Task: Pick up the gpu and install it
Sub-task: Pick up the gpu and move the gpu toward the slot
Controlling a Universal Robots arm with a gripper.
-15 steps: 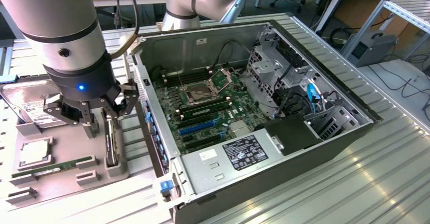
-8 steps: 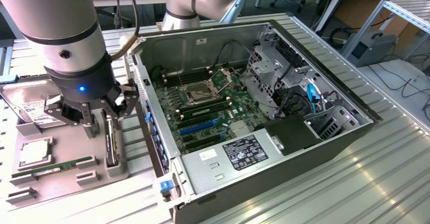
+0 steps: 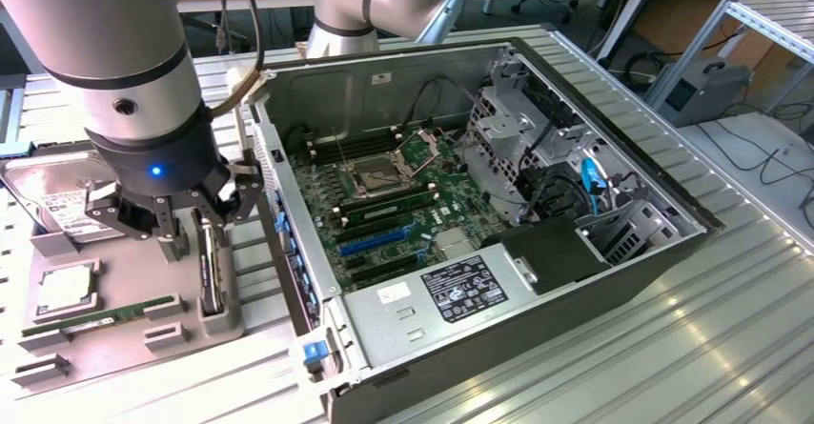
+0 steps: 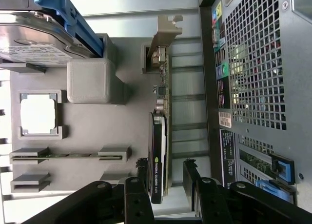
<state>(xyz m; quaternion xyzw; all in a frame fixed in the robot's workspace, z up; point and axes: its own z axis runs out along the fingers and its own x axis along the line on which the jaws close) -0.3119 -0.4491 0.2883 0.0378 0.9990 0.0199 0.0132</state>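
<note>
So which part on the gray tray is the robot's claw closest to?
The gpu, the dark card standing on edge; the open gripper straddles it. The hard drive, square chip and green memory stick sit farther off.

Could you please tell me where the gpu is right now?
The gpu stands on edge in the grey tray on the exterior view's left, beside the open computer case, between the fingers of the open end effector.

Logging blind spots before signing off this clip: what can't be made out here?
Exterior view: the gripper covers one end of the gpu.
Wrist view: the gpu is edge-on; its connector edge is hidden in the tray.
Wrist view: the hard drive is cut by the frame edge, its label too small to read.
</note>
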